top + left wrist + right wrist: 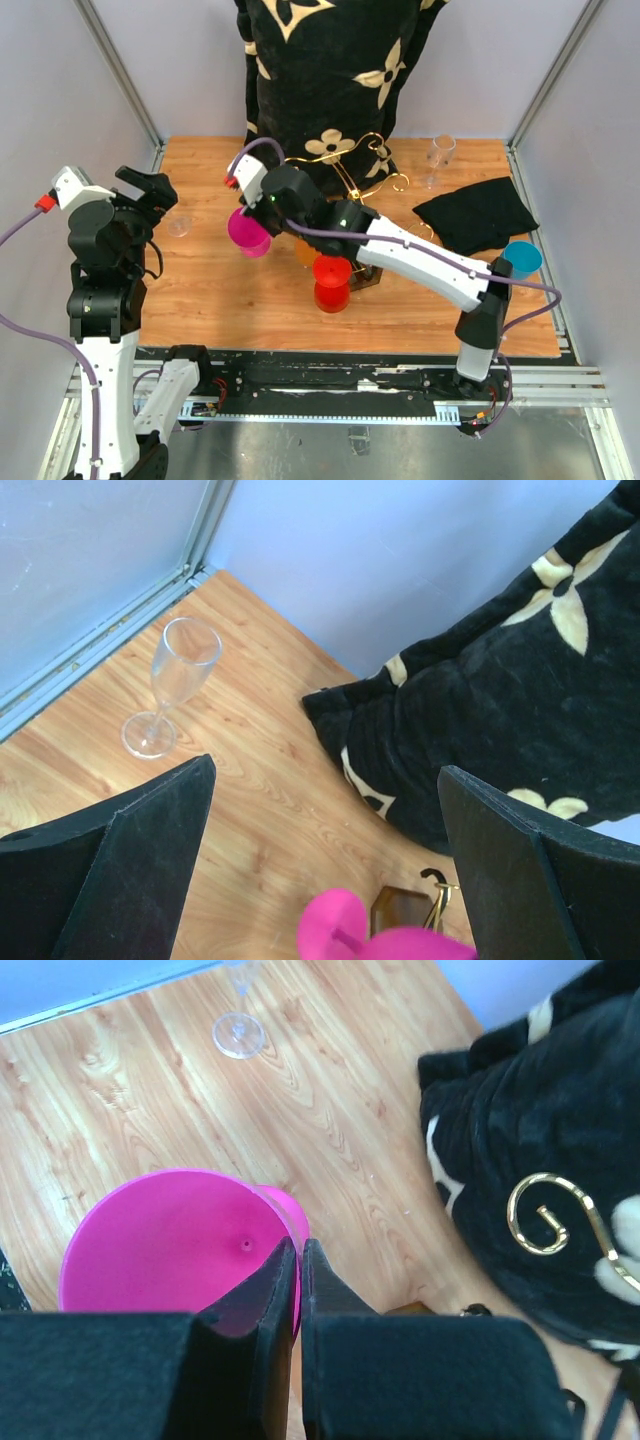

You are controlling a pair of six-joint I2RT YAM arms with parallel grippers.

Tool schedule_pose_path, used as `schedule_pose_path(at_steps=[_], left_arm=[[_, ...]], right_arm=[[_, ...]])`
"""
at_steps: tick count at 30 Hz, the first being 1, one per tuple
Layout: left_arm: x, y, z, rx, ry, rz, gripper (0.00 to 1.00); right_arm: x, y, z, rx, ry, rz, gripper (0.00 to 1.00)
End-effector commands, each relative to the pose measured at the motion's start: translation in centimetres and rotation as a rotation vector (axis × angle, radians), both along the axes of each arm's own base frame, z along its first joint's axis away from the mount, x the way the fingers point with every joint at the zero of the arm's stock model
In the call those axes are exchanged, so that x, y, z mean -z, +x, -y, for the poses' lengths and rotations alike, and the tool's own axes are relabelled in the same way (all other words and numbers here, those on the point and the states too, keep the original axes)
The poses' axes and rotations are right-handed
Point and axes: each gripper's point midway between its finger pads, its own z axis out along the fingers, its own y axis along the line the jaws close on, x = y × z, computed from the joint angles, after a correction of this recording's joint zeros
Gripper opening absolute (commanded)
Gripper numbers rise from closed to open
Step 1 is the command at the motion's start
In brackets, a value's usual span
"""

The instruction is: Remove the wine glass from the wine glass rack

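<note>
The gold wire wine glass rack (362,160) stands mid-table on a dark brown base (366,276), in front of a black flowered cloth. A red wine glass (332,283) and an orange one (306,251) are by its base. My right gripper (262,205) is shut on the rim of a pink wine glass (248,232), left of the rack and apart from it. In the right wrist view the fingers (298,1250) pinch the pink bowl's wall (170,1240). My left gripper (150,190) is open and empty at the left; its view shows the pink glass (370,940) below.
A clear flute (175,675) stands at the far left near the wall, and another clear glass (440,152) at the back right. A black cloth (478,212) and a blue glass (521,258) lie at the right. The flowered cloth (330,70) hangs behind the rack.
</note>
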Motion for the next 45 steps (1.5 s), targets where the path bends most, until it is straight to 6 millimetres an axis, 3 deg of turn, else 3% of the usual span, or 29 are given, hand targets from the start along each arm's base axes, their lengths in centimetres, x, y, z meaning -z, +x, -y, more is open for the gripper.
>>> schedule_pose_path(at_steps=[1, 7, 8, 9, 11, 12, 17, 22, 26, 35, 45], left_arm=[[-0.4, -0.3, -0.4, -0.026, -0.003, 0.025, 1.00], [-1.0, -0.6, -0.7, -0.039, -0.003, 0.039, 1.00], [-0.9, -0.6, -0.7, -0.041, -0.003, 0.038, 1.00], [-0.9, -0.6, -0.7, -0.041, -0.003, 0.038, 1.00], [-0.9, -0.7, -0.7, -0.041, -0.004, 0.038, 1.00], [-0.9, -0.7, -0.6, -0.039, -0.004, 0.036, 1.00], [0.0, -0.3, -0.3, -0.022, -0.013, 0.024, 1.00], [0.7, 0.2, 0.1, -0.001, -0.028, 0.022, 1.00], [1.0, 0.3, 0.2, 0.006, -0.028, 0.016, 1.00], [1.3, 0.3, 0.2, 0.008, -0.020, 0.011, 1.00], [1.2, 0.3, 0.0, -0.002, -0.011, 0.011, 1.00]], right_arm=[[6.4, 1.0, -2.1, -0.033, 0.045, -0.301, 0.01], [7.3, 2.7, -6.6, -0.080, 0.055, -0.382, 0.01], [8.7, 3.3, -7.4, -0.077, 0.035, -0.402, 0.01], [7.5, 3.6, -7.8, -0.083, 0.060, -0.396, 0.01], [8.6, 4.7, -9.0, -0.077, 0.065, -0.422, 0.01], [8.2, 5.3, -9.3, -0.080, 0.088, -0.425, 0.01], [10.3, 6.3, -9.5, -0.072, 0.085, -0.452, 0.01], [11.3, 5.8, -10.0, -0.110, 0.066, -0.467, 0.01], [12.2, 5.3, -10.3, -0.130, 0.045, -0.469, 0.10], [14.0, 4.3, -11.6, -0.155, 0.014, -0.453, 0.16], [12.6, 4.6, -11.1, -0.146, 0.015, -0.403, 0.25]])
